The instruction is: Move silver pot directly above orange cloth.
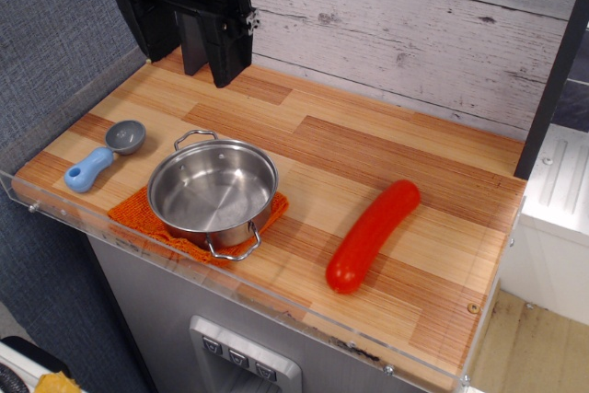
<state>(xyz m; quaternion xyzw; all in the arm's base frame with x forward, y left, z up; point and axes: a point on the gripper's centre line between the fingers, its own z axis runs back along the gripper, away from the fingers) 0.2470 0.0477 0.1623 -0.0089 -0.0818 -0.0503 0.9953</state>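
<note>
The silver pot (213,192) is a shallow shiny steel pot with two wire loop handles. It stands upright on the orange cloth (138,218), which lies flat near the table's front left edge and shows around the pot's left and front sides. My gripper (189,43) is a black two-finger gripper hanging at the back left, well above and behind the pot. Its fingers stand apart with nothing between them.
A small scoop (106,156) with a grey bowl and blue handle lies left of the pot. A long red sausage-shaped object (372,235) lies to the right. A clear plastic rim (276,306) runs along the wooden table's front edge. A wooden plank wall stands behind.
</note>
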